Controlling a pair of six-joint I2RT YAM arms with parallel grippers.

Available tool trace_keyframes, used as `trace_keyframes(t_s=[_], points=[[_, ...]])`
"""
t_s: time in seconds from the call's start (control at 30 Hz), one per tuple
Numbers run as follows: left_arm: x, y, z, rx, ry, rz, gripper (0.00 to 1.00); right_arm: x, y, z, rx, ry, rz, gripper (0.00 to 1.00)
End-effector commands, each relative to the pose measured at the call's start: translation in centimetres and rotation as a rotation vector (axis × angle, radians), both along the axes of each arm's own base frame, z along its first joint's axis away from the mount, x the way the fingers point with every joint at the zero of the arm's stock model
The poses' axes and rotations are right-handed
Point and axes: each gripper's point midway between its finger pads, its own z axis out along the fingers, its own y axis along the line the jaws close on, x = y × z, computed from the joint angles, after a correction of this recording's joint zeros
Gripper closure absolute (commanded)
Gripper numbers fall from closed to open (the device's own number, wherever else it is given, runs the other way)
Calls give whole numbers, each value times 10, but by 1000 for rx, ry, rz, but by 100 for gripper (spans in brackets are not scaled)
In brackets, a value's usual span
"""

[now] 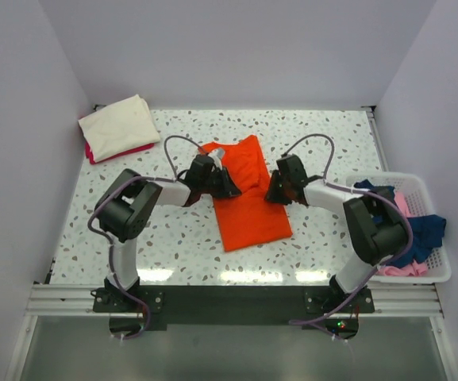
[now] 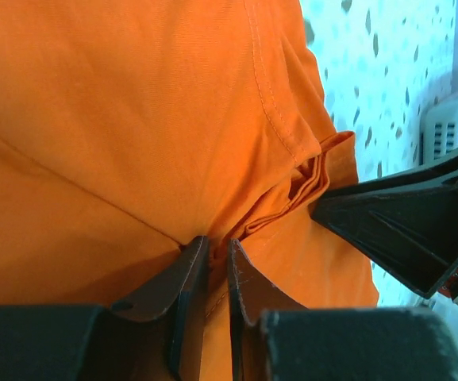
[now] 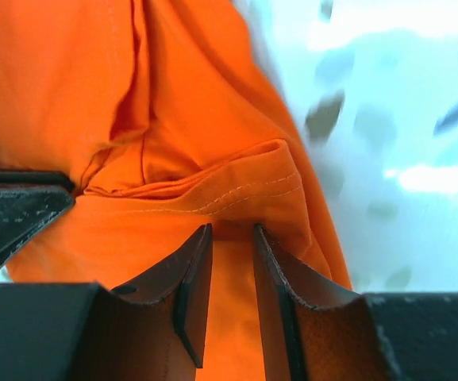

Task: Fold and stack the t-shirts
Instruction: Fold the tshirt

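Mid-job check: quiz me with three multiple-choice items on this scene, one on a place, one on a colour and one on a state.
1. Where does the folded stack lie?
A. Far left corner of the table
B. In the basket
C. Between the arm bases

2. What colour is the top shirt of that stack?
A. Blue
B. Cream
C. Orange

3. How is the left gripper?
A. Wide open over bare table
B. Closed on orange fabric
C. Holding the basket rim

Answers:
1 A: in the top view the folded stack sits at the far left corner of the table.
2 B: the cream shirt lies on top, with a red edge beneath it.
3 B: in the left wrist view the left gripper has its fingers nearly together, pinching a crease of the orange t-shirt.
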Motion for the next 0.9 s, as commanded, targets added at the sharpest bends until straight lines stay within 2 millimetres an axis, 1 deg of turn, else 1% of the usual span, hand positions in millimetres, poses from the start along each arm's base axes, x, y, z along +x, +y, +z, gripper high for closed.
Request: trace_keyframes(t_s=[0.0, 0.03, 0.07, 0.1, 0.13, 0.17, 0.2, 0.23, 0.27, 0.3, 0.33, 0.37, 0.4, 0.47, 0.5, 0.53, 0.57, 0.6, 0.63, 0.67, 0.7, 0.73, 0.77, 0.8, 0.83, 0.87], points=[[-35, 19, -20, 98, 57, 18, 79, -77, -10, -30, -39, 165, -4, 68], [-47, 24, -26, 114, 72, 11, 79, -84, -6, -30, -27, 161, -2, 68], [-52, 23, -18, 107, 58, 5, 79, -94, 5, -23, 3, 147, 14, 68], [-59, 22, -19, 109, 58, -4, 79, -109, 5, -29, -2, 167, 24, 68], [-69, 26, -24, 118, 76, -13, 79, -118, 9, -28, 0, 169, 35, 68], [-74, 26, -20, 111, 72, -22, 79, -124, 12, -27, 3, 170, 26, 68], [-79, 25, -19, 111, 73, -33, 79, -136, 21, -23, 8, 160, 62, 68], [-87, 29, -24, 124, 87, -38, 79, -142, 25, -21, 14, 158, 68, 68], [-90, 29, -20, 122, 80, -44, 79, -148, 30, -19, 22, 159, 68, 68], [-93, 30, -21, 126, 85, -49, 78, -148, 31, -13, 36, 147, 67, 67], [-95, 32, -20, 130, 86, -48, 78, -148, 29, -11, 31, 142, 64, 66], [-92, 33, -12, 129, 64, -48, 76, -145, 24, -8, 5, 130, 58, 63], [-92, 34, -10, 141, 66, -47, 75, -137, 20, 1, -31, 103, 45, 62], [-80, 30, 9, 136, 19, -46, 73, -126, 21, 12, -41, 80, 85, 62], [-76, 33, 15, 146, 20, -42, 73, -115, 30, 27, -24, 51, 101, 62], [-65, 29, 31, 131, -13, -38, 72, -113, 33, 32, -23, 51, 122, 62], [-58, 28, 44, 124, -42, -34, 71, -106, 33, 40, -33, 31, 150, 62], [-51, 36, 50, 135, -44, -5, 69, -94, 38, 57, -21, -5, 154, 61], [-40, 37, 70, 120, -84, 15, 68, -85, 38, 65, -16, -32, 149, 59], [-34, 42, 76, 126, -94, 40, 65, -73, 34, 70, -6, -50, 152, 57], [-23, 56, 79, 151, -96, 99, 65, -56, 40, 89, 35, -91, 155, 57], [-12, 63, 88, 154, -117, 139, 65, -44, 42, 98, 58, -112, 157, 57], [-3, 81, 89, 166, -92, 214, 65, -26, 51, 111, 84, -153, 198, 56], [5, 95, 89, 183, -80, 282, 65, -10, 58, 122, 92, -208, 213, 55], [14, 101, 95, 165, -80, 327, 65, 1, 62, 124, 79, -225, 229, 54], [22, 108, 98, 166, -92, 363, 64, 21, 72, 130, 58, -254, 267, 54]])
